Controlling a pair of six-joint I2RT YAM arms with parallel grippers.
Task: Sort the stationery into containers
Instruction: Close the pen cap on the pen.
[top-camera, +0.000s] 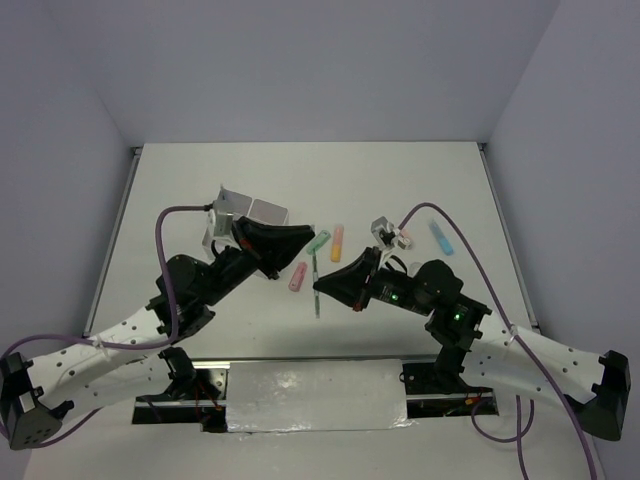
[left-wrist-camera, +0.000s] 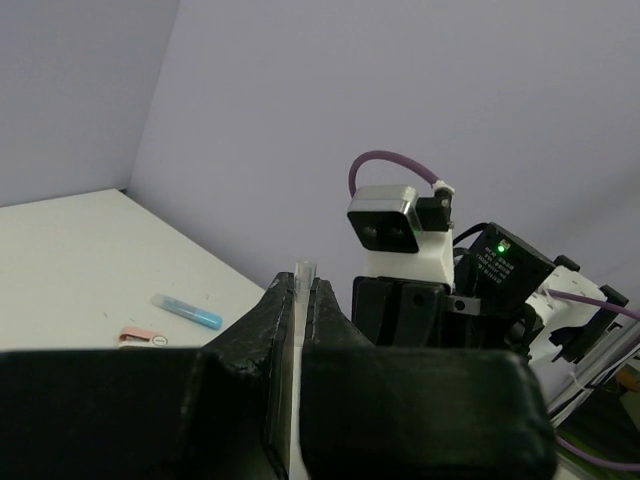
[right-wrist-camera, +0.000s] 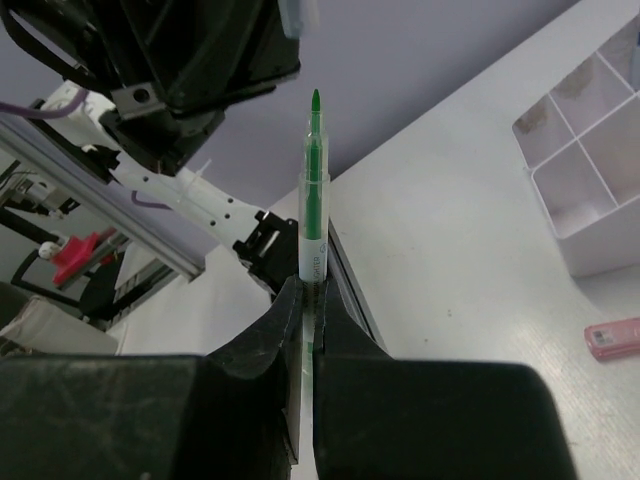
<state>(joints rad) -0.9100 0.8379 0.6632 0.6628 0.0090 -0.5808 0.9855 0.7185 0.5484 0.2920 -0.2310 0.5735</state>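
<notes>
The right fingers (right-wrist-camera: 262, 335) are clenched on a thin green felt pen (right-wrist-camera: 313, 190) with a clear plastic barrel. Its bare pointed tip is up in the wrist view, and it is held above the middle of the white desk (top-camera: 200, 170). The left fingers (left-wrist-camera: 255, 330) pinch a small translucent whitish tube (left-wrist-camera: 304, 275) (what it is, I cannot tell). The translucent whitish four-compartment plastic box (top-camera: 265, 212) stands left of centre. A stubby pink marker (top-camera: 298, 277), a green marker (top-camera: 320, 241) and an orange marker (top-camera: 337, 243) lie outside it.

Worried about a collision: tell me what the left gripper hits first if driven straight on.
Probably the right arm's wrist camera, straight beyond the left gripper and the clear cap it grips in its own view. How far off is unclear.
</notes>
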